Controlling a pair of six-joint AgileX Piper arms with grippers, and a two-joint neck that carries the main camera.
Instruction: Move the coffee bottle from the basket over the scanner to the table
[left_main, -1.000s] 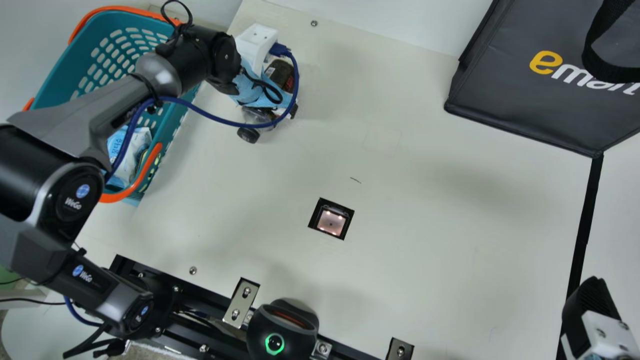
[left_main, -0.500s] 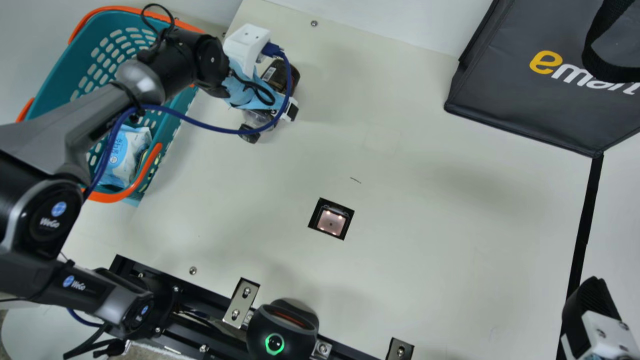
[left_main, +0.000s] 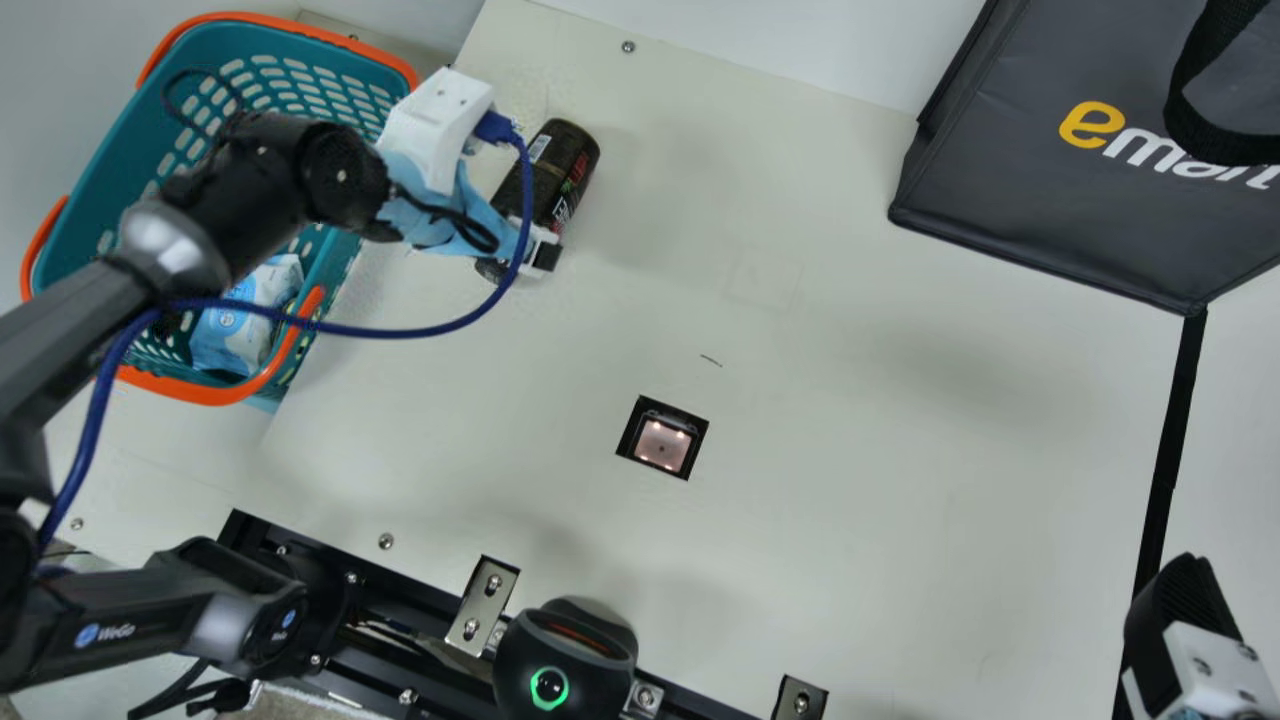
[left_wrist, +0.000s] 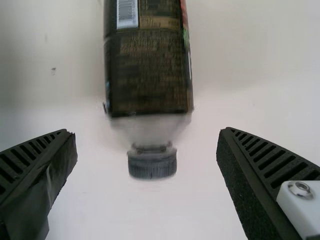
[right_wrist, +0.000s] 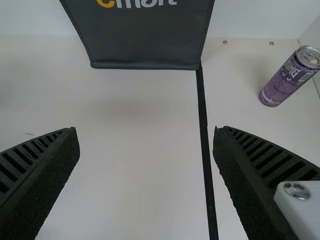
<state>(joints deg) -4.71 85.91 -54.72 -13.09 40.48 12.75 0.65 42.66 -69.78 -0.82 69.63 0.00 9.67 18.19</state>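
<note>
Main view: the left arm (left_main: 270, 175) slants over the teal basket (left_main: 110, 165), which holds what may be a blue-and-white packet (left_main: 235, 335), while the left fingers (left_main: 546, 257) hang open above the coffee bottle (left_main: 568, 165) lying on the desk (left_main: 850, 450), the right fingers (left_main: 1185, 590) also parted.

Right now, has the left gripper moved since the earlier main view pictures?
Yes. In the main view, the left gripper has shifted toward that view's left and lower edge, nearer the teal basket, which stays in place.
</note>
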